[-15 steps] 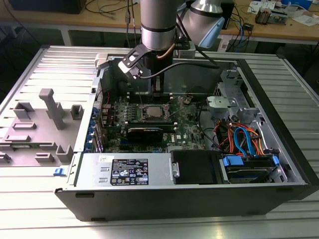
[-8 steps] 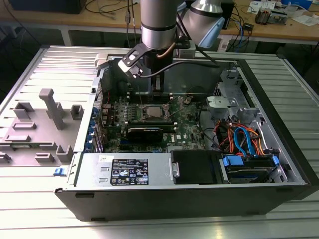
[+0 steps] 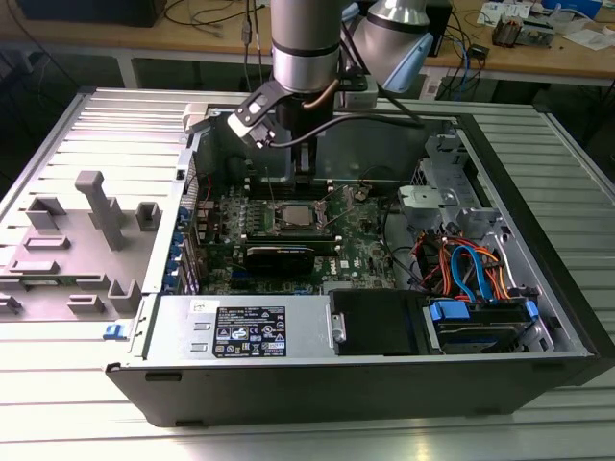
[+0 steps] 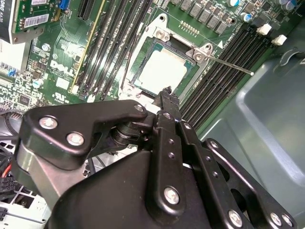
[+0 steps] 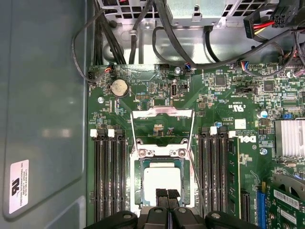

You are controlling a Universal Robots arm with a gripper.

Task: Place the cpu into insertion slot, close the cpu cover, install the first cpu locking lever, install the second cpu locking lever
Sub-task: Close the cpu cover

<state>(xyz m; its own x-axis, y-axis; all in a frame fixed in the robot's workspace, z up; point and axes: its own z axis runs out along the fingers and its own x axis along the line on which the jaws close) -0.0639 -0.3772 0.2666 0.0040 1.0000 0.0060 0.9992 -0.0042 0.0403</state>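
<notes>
hovering just above the cpu [image 5: 162,177] seated in the insertion slot [image 5: 138,181], the gripper [image 5: 167,193] had fingertips together, empty. the cpu cover [image 5: 163,113] stood open; closing it likely required a downward push.

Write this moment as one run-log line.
cpu: in slot | cover: open, raised | lever: not latched | pincer: shut, at cpu edge
</notes>
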